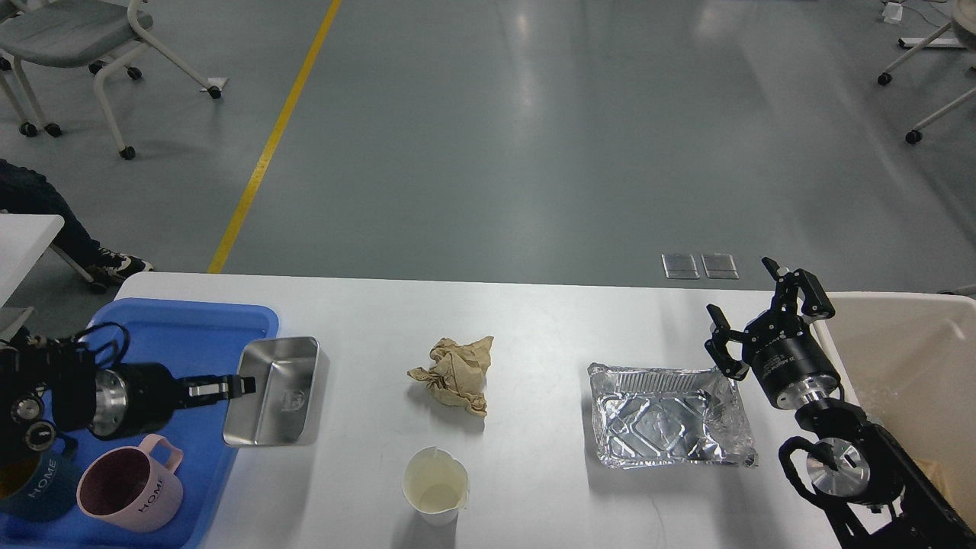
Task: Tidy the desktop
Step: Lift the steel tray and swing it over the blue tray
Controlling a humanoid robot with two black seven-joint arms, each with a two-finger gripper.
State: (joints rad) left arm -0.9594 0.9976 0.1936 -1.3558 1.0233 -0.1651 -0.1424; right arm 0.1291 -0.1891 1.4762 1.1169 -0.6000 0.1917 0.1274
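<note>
The white desk (pixel 534 320) fills the near half of the view, running from the left edge to the right. At its right end stands a beige bin (pixel 907 358); at its left end lies a blue tray (pixel 191 320). A crumpled foil tray (pixel 667 415) sits right of centre, and a steel tin (pixel 274 393) hangs in the air over the blue tray's right rim. Brown crumpled paper (pixel 455 374) lies mid-desk, with a paper cup (pixel 435 484) nearer. A pink mug (pixel 130 488) and a dark blue mug (pixel 34 488) stand on the blue tray. The left pincer (pixel 245 385) grips the tin's left rim. The right pincer (pixel 751 316) hangs wide, empty, between foil tray and bin.
</note>
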